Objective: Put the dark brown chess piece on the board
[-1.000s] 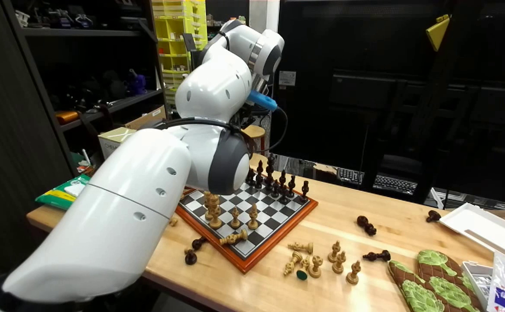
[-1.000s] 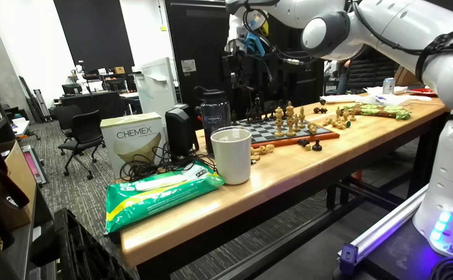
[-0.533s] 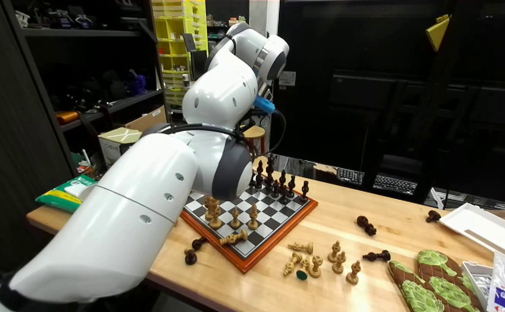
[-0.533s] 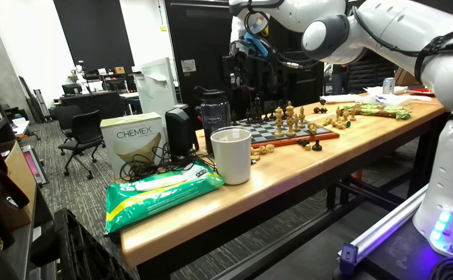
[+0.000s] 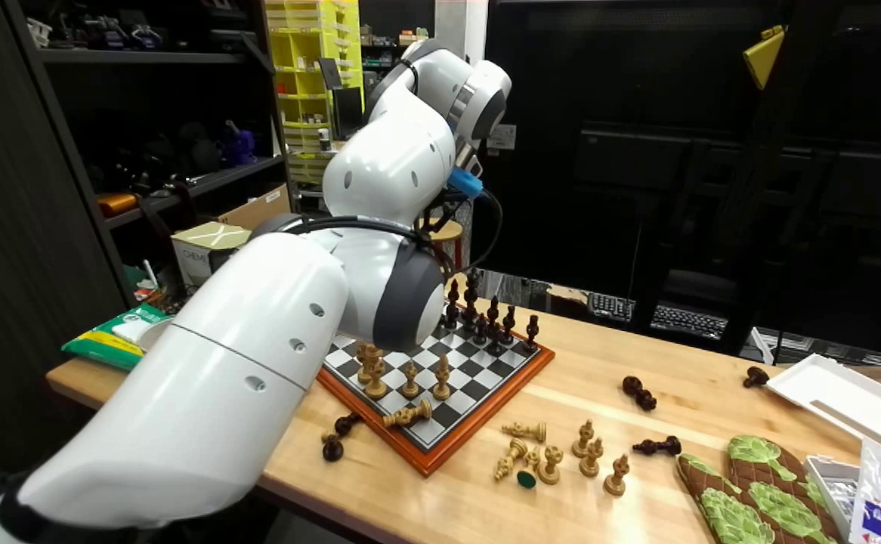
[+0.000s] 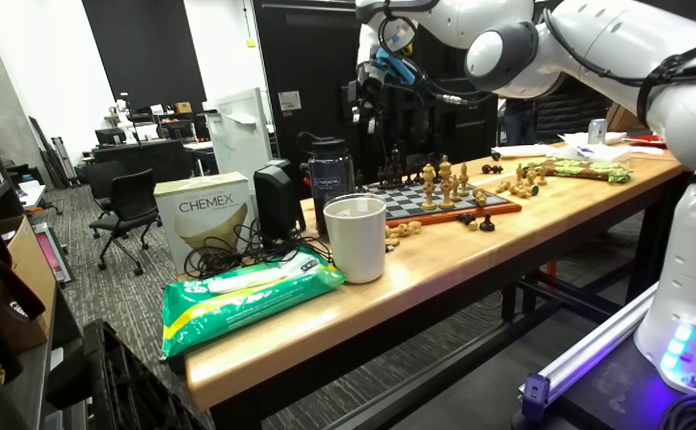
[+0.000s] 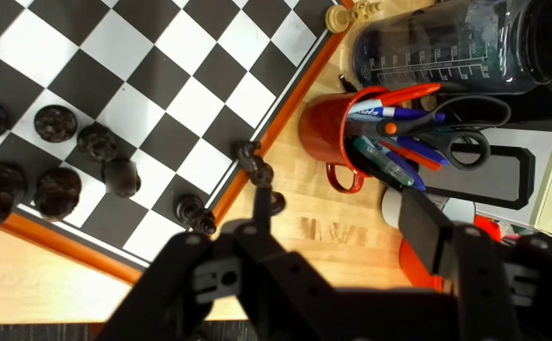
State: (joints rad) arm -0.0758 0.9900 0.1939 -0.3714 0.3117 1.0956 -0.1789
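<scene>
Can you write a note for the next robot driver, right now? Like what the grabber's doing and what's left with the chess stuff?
Gripper: open, nothing held, raised above the table.
Board: on the table.
Dark brown piece: probably the one that looks tipped across the board's edge. Other dark pieces are off the board too, so check which is meant.
Done: several dark ones stand on the board; that piece isn't gripped yet.
Left: grip it, lift it, set it on the board.
</scene>
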